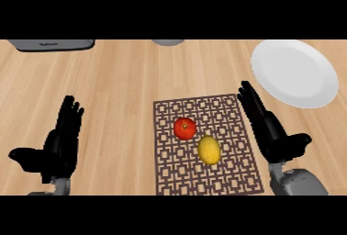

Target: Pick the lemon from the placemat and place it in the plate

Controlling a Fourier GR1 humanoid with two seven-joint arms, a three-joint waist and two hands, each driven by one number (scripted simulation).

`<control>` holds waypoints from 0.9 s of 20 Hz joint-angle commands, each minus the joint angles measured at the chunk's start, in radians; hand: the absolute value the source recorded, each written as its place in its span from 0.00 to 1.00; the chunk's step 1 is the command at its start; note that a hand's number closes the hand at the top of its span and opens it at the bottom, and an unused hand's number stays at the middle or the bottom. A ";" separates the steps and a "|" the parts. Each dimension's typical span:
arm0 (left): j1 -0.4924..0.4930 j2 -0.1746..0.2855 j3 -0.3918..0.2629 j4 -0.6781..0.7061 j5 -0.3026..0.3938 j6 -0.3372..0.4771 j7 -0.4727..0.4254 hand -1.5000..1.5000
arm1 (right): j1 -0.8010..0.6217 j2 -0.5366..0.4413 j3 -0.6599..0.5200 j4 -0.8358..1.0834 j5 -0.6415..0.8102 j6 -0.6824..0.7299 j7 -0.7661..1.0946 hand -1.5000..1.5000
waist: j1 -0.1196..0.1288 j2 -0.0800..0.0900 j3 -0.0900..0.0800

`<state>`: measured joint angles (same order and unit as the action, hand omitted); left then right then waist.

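Ok, lemon (209, 149) on placemat (227, 114) beside tomato (185, 128); right hand (274, 133) at mat's edge, left hand (61, 143) over counter (115, 82), both spread flat; plate (295, 73) upper right; grey box (53, 44) label unreadable.

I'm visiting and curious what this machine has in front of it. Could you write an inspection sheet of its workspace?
Surface: light wooden counter, bearing a brown lattice-patterned placemat.
Job's things: oval yellow lemon on the placemat; round white plate apart, beyond the mat's far right corner.
Clutter: round red tomato on the placemat, beside the lemon.
Hands: left hand open, left of the mat; right hand open, at the mat's right edge; neither holds anything.
Cables: nothing seen.
Surroundings: grey boxy object and grey round object at the far edge.
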<state>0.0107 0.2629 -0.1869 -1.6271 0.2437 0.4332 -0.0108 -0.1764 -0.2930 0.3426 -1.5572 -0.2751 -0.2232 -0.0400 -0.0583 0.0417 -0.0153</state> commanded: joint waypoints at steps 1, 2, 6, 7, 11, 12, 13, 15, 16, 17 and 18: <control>-0.013 0.025 -0.002 0.076 0.001 -0.085 -0.023 0.50 | -0.007 0.037 -0.042 0.023 0.016 -0.083 0.060 0.00 | 0.053 -0.040 0.015; -0.111 0.036 -0.034 0.066 -0.062 -0.026 0.067 0.50 | -0.071 0.119 -0.021 0.043 0.069 -0.196 0.076 0.00 | 0.049 -0.039 0.015; -0.160 0.171 -0.033 0.086 -0.116 -0.120 0.058 0.50 | -0.181 0.285 -0.041 0.055 0.164 -0.518 0.136 0.00 | 0.051 -0.039 0.013; -0.118 0.126 -0.048 0.068 -0.095 -0.101 0.048 0.50 | -0.148 -0.099 0.105 0.154 0.389 -0.245 0.096 0.00 | 0.072 -0.033 -0.037; -0.158 0.153 -0.053 0.117 -0.095 -0.153 0.065 0.50 | -0.119 0.142 0.162 0.242 0.550 -0.594 0.317 0.00 | 0.045 -0.041 0.008; -0.204 0.148 -0.053 0.111 -0.100 -0.147 0.095 0.50 | -0.105 0.254 0.162 0.285 0.543 -0.669 0.274 0.00 | 0.052 -0.036 0.013; -0.212 0.138 -0.067 0.115 -0.108 -0.143 0.123 0.50 | -0.103 0.283 0.219 0.287 0.574 -0.711 0.322 0.00 | 0.056 -0.040 0.014; -0.233 0.128 -0.044 0.184 -0.090 -0.180 0.077 0.50 | -0.136 0.287 0.307 0.344 0.710 -0.769 0.406 0.00 | 0.054 -0.041 0.013; -0.236 0.115 -0.053 0.182 -0.106 -0.167 0.079 0.50 | -0.097 0.288 0.360 0.357 0.752 -0.805 0.410 0.00 | 0.053 -0.042 0.013; -0.247 0.129 -0.055 0.171 -0.101 -0.185 0.124 0.50 | -0.124 0.289 0.336 0.395 0.823 -0.792 0.446 0.00 | 0.052 -0.043 0.013; -0.266 0.143 -0.024 0.167 -0.092 -0.180 0.138 0.50 | -0.117 0.264 0.344 0.348 0.904 -0.771 0.543 0.00 | 0.043 -0.048 0.012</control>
<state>-0.2111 0.3953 -0.2331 -1.4809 0.1471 0.2713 0.0910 -0.2939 -0.0551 0.6198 -1.2387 0.4247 -0.9170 0.3457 -0.0063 0.0005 -0.0048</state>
